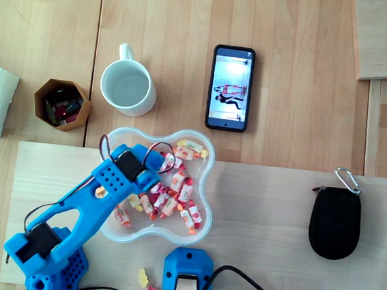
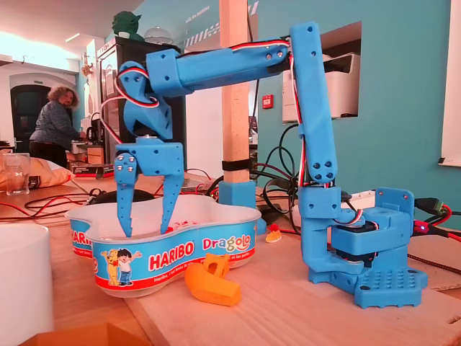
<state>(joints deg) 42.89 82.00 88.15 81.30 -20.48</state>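
My blue arm reaches from its base at the board's lower left over a clear wavy-edged tub labelled Haribo. Several wrapped candies lie in the tub, mostly in its middle and right part. In the fixed view my gripper points straight down, its two fingertips dipped just below the tub's rim. It is open and nothing shows between the fingers. The tub wall hides whether the tips touch a candy.
A white mug, a phone and a brown hexagonal box lie beyond the board. A black pouch sits at the right. An orange piece lies by the tub. A wooden post stands in a blue foot.
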